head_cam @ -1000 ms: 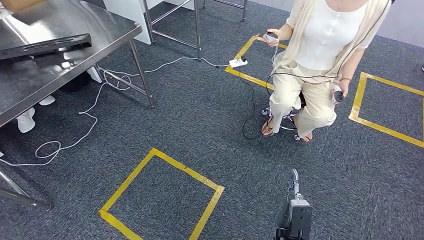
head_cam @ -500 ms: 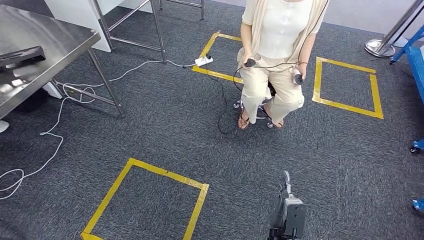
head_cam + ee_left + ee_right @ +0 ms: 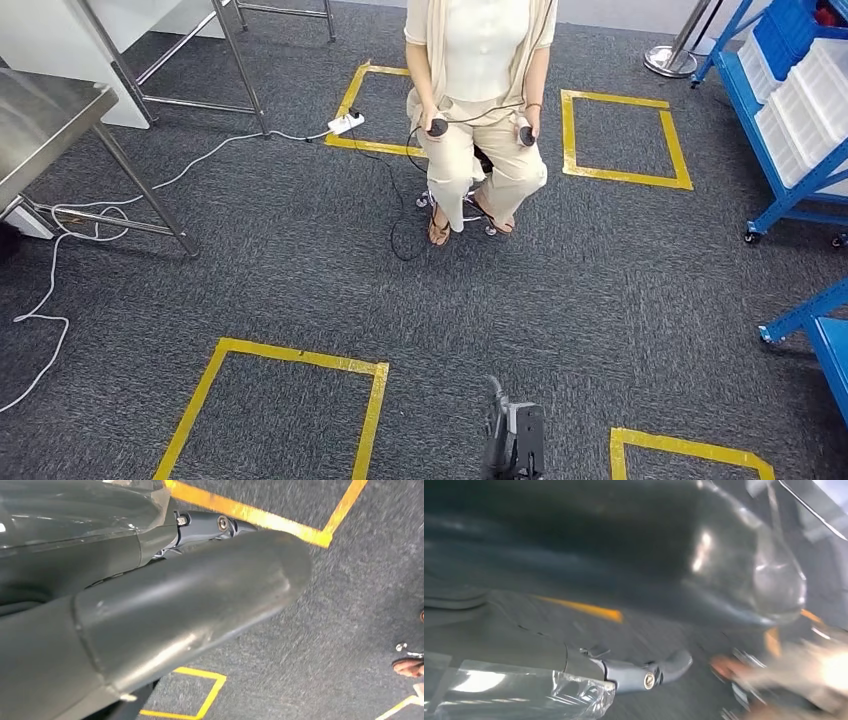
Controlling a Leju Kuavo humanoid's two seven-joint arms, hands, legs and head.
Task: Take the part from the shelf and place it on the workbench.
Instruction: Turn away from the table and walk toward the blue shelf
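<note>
A blue shelf (image 3: 745,95) holding white bins (image 3: 810,85) stands at the far right in the head view; I cannot make out a part in them. A corner of the steel workbench (image 3: 40,125) shows at the far left. My right hand (image 3: 513,440) hangs low over the carpet, fingers straight, with nothing in it; the blurred right wrist view shows a finger (image 3: 669,665) stretched out. In the left wrist view my left hand (image 3: 190,595) also hangs empty, its thick thumb and a dark finger (image 3: 215,525) extended above the floor.
A person (image 3: 480,60) sits on a wheeled stool straight ahead, a controller in each hand. Yellow tape squares (image 3: 290,355) mark the grey carpet. A power strip (image 3: 343,123) and white cable (image 3: 60,270) lie near the workbench legs. A second blue frame (image 3: 815,325) juts in at the right.
The whole picture has swung: the camera turned right, so the workbench slid off to the left and the blue shelf came in on the right. My right hand still hangs.
</note>
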